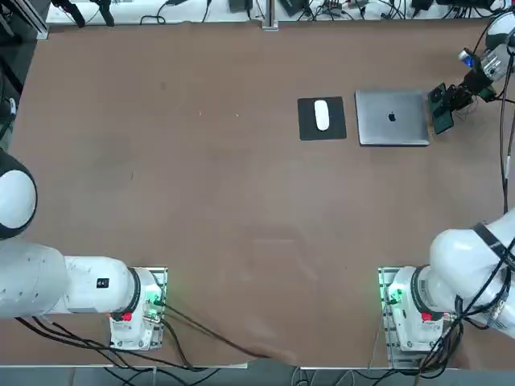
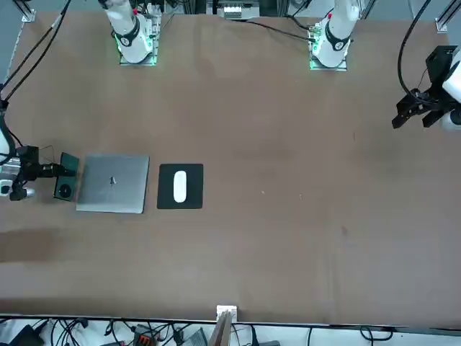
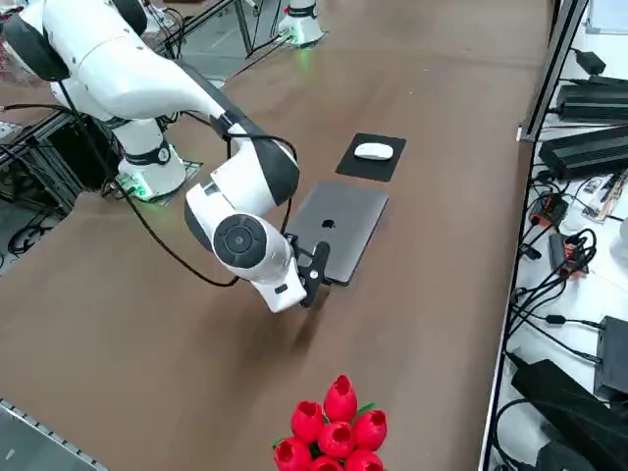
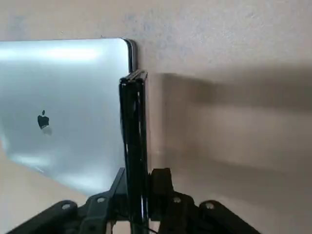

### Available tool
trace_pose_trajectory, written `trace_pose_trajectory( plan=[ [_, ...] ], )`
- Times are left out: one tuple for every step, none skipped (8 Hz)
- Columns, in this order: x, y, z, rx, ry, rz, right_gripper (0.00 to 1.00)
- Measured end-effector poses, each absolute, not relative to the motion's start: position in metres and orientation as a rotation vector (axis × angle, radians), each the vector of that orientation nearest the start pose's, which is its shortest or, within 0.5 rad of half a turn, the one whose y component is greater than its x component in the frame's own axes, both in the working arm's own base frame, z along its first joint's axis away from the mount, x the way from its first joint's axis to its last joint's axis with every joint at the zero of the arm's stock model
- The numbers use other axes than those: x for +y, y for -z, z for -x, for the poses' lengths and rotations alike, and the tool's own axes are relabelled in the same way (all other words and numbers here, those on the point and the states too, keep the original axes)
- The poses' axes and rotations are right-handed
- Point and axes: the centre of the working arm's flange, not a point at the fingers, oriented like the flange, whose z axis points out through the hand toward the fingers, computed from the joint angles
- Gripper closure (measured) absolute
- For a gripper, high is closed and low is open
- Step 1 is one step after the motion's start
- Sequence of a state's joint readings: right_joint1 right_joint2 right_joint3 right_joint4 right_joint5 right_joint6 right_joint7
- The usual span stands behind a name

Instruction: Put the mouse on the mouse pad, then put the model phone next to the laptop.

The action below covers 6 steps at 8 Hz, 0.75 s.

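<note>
Beside the laptop (image 4: 63, 117), wrist view shows the right hand (image 4: 139, 187) gripping the model phone (image 4: 134, 146) edge-on.

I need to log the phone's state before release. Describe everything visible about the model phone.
The model phone is a thin, dark teal-black slab with a round camera lens near one end, glossy along its edge in the wrist view. The right pincer is shut on its two broad faces. It sits beside the short edge of the silver laptop, on the side away from the mouse pad. In the wrist view it stands on edge, its narrow side up. Whether it touches the table or the laptop cannot be told.
</note>
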State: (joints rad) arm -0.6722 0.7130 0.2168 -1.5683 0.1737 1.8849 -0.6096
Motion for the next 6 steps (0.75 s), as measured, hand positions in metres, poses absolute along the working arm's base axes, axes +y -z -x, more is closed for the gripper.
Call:
trace_pose_trajectory(
  plan=[
    [-0.293,-0.208,-0.587,-0.057,-0.243,2.67,0.84],
    [-0.292,-0.204,-0.587,-0.053,-0.246,2.656,0.84],
    [-0.29,-0.197,-0.586,-0.045,-0.247,2.639,0.84],
    [-0.288,-0.192,-0.586,-0.041,-0.249,2.627,0.84],
    [-0.288,-0.187,-0.585,-0.042,-0.251,2.621,0.84],
    [-0.288,-0.184,-0.586,-0.043,-0.246,2.621,0.84]
  ],
)
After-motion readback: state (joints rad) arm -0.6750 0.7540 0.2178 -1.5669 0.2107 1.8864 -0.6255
